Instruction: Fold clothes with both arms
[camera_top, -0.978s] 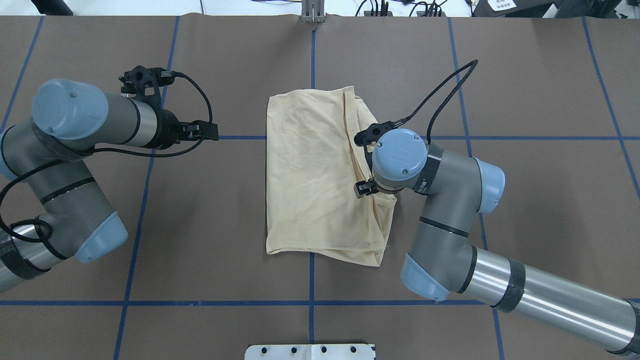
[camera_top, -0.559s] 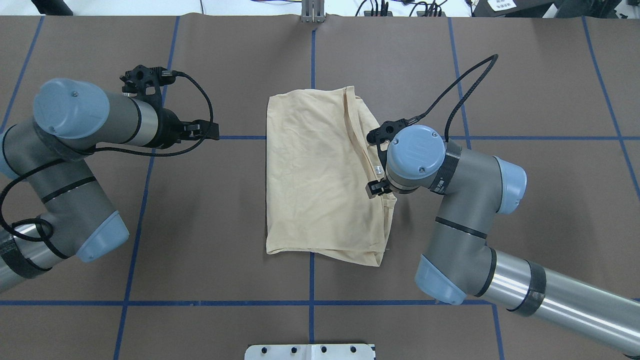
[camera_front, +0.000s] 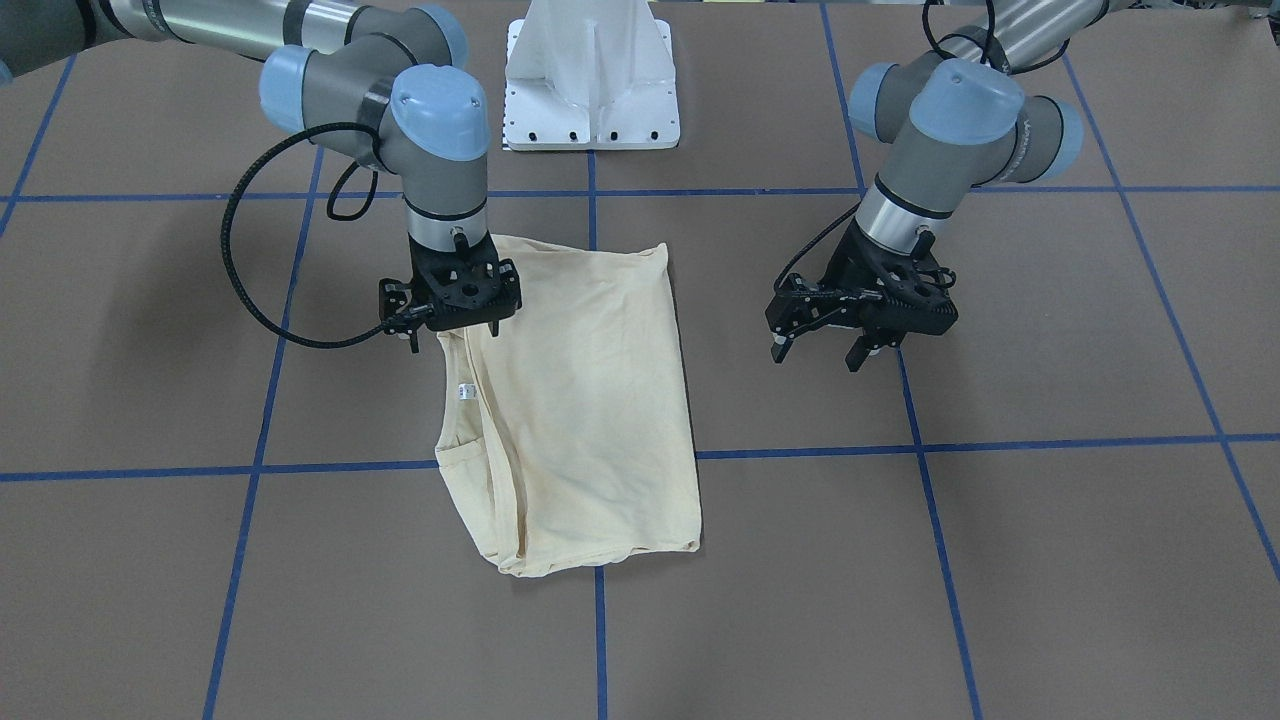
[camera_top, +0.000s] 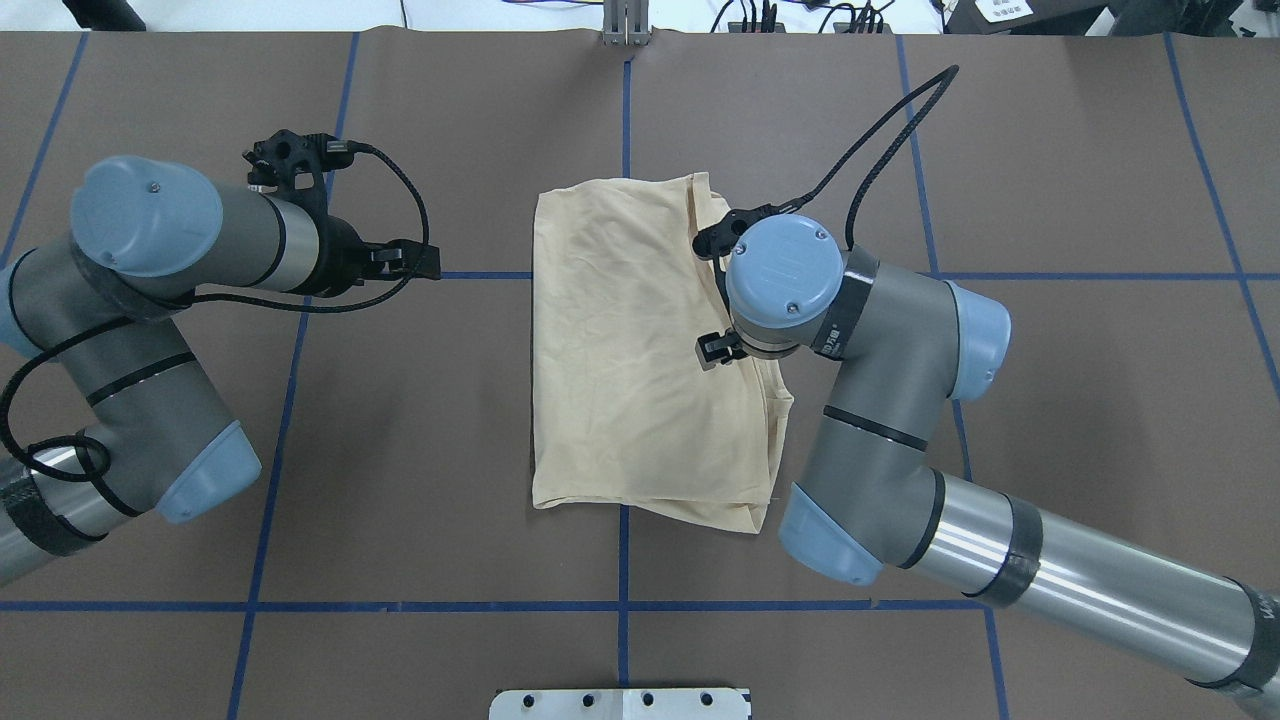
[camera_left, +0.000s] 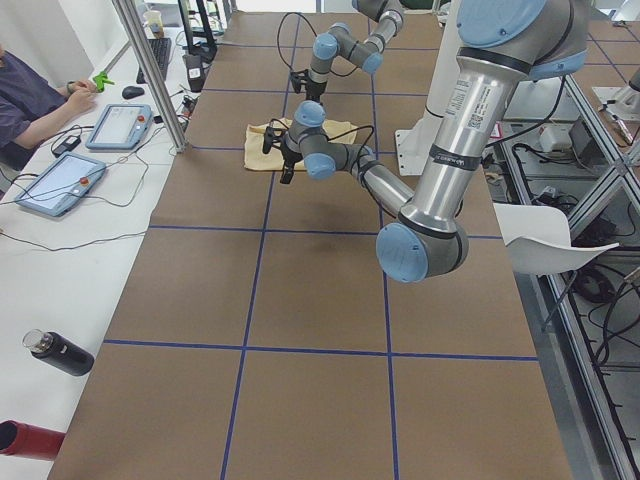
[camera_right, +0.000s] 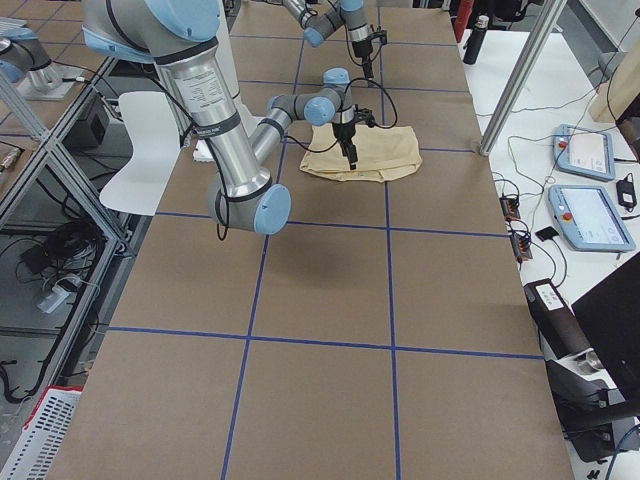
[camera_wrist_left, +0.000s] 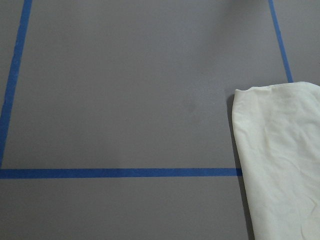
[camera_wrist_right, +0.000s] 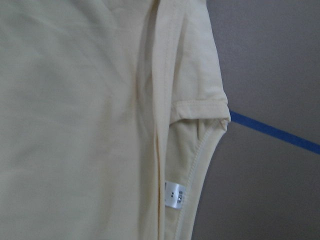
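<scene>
A folded pale cream-yellow shirt (camera_front: 590, 400) lies flat mid-worktop (camera_front: 1000, 560), brown with blue tape lines. The right black hand (camera_front: 455, 318) hangs over its collar-side edge, open and empty; the left black hand (camera_front: 818, 355), fingers apart, hovers well apart.

The table is covered in brown sheeting (camera_top: 1050, 150) marked into big squares by blue tape lines (camera_top: 622, 560). A white metal pedestal (camera_front: 592, 80) is bolted at the middle of the robot's edge. Along the operators' side runs a white bench where a person (camera_left: 30, 100) sits, with two teach pendants (camera_left: 118, 125) lying flat beside a keyboard (camera_left: 160, 55) and a mouse (camera_left: 133, 92). A black bottle (camera_left: 60, 353) stands upright further down that bench, with a red bottle (camera_left: 25, 440) near the corner. A slanted metal post (camera_left: 150, 75) rises from the bench edge. Behind the robot stands a white chair (camera_right: 150, 150), and a white basket (camera_right: 40, 440) sits on the floor.
</scene>
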